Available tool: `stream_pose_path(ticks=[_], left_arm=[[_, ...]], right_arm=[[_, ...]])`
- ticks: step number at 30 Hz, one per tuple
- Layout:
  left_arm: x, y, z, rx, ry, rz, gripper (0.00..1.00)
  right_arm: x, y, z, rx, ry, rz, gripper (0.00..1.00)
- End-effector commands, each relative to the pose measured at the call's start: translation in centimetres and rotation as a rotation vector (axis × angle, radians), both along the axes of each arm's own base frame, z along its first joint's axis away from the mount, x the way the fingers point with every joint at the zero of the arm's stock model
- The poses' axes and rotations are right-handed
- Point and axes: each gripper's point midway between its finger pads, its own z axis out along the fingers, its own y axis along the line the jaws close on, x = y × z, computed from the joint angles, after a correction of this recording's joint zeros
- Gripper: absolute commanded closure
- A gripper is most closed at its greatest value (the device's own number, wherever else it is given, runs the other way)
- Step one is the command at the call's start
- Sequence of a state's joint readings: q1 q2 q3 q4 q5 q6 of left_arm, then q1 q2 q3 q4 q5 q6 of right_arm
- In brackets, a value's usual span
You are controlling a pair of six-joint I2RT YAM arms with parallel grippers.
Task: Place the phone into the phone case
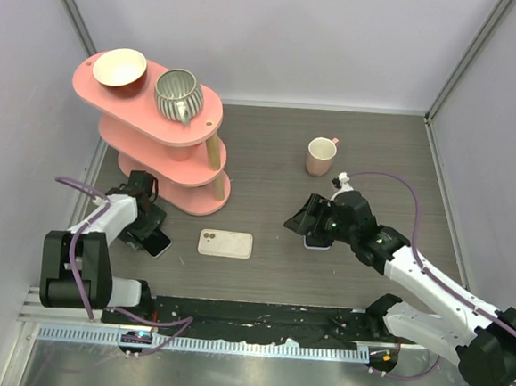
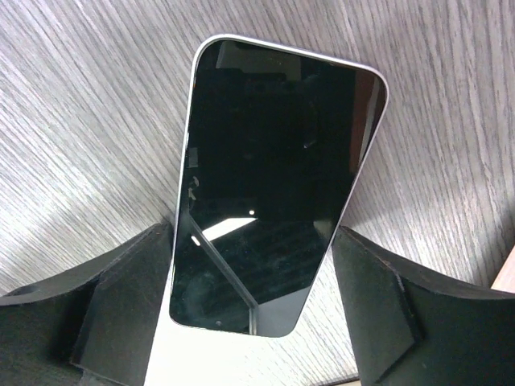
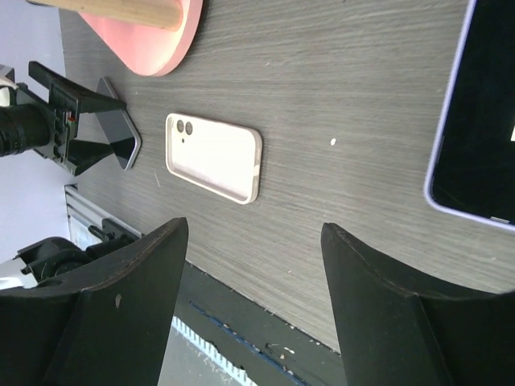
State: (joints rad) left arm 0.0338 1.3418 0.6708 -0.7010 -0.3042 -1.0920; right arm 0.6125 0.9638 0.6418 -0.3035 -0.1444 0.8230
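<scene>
A black phone (image 2: 273, 177) with a silver rim lies screen-up on the table, at the left (image 1: 157, 242). My left gripper (image 2: 252, 233) straddles its near end, with a fingertip against each long edge. The empty cream phone case (image 1: 225, 243) lies flat mid-table, camera hole to the left, and also shows in the right wrist view (image 3: 213, 157). My right gripper (image 1: 299, 221) hovers open over bare table (image 3: 253, 229) with nothing between its fingers. A second phone (image 1: 317, 242) with a lilac rim lies just under that arm, at the right edge of the right wrist view (image 3: 483, 121).
A pink three-tier shelf (image 1: 166, 163) stands at the back left, carrying a bowl (image 1: 119, 68) and a ribbed grey cup (image 1: 177, 95). A pink mug (image 1: 320, 155) stands at the back right. The table's front edge (image 1: 258, 305) runs just behind the arm bases.
</scene>
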Motion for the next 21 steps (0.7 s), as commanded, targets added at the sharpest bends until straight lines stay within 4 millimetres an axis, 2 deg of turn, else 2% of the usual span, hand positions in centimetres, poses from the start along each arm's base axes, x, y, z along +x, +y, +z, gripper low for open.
stream_pose_path(ticks=[1,2,5,7,9,10,11,12,14,15,21], left_arm=[[-0.3,-0.4,-1.2,-0.026,0.005,0.016,0.23],[-0.4,-0.5,-1.1,-0.026,0.007,0.019,0.31],[-0.9,-0.3,-0.6,-0.022,0.011,0.029,0.42],[-1.2,-0.4,-0.3,-0.023,0.004,0.035,0.45],[-1.5,-0.3,0.3,-0.019,-0.013,0.043,0.53],[-1.6,-0.3,0.5,-0.018,-0.023,0.044,0.57],[-1.8,-0.2,0.7,-0.015,-0.027,0.052,0.65],[-1.8,-0.2,1.1,-0.014,-0.052,0.055,0.70],[-1.7,-0.3,1.3,-0.018,-0.077,0.062,0.77],[-1.7,-0.3,1.4,-0.019,-0.087,0.061,0.78],[-2.0,-0.8,1.8,-0.045,-0.085,0.055,0.85]], right_arm=[[0.5,1.8,1.2,0.048,-0.037,-0.069,0.28],[0.9,1.6,1.1,0.047,-0.041,-0.120,0.28],[1.2,2.1,0.2,0.038,-0.046,-0.160,0.29],[1.5,3.0,0.4,0.057,-0.049,-0.176,0.31],[1.2,4.6,-0.3,0.029,-0.047,-0.156,0.33],[1.2,5.5,0.3,0.030,-0.058,-0.141,0.34],[1.0,6.2,-1.0,-0.010,-0.042,-0.122,0.35],[0.4,7.2,-1.2,-0.024,-0.042,-0.090,0.35],[0.5,8.1,-1.7,-0.055,-0.040,-0.064,0.36],[0.3,8.2,-2.9,-0.088,-0.018,-0.058,0.37],[-0.4,9.6,-4.9,-0.103,0.018,-0.058,0.39]])
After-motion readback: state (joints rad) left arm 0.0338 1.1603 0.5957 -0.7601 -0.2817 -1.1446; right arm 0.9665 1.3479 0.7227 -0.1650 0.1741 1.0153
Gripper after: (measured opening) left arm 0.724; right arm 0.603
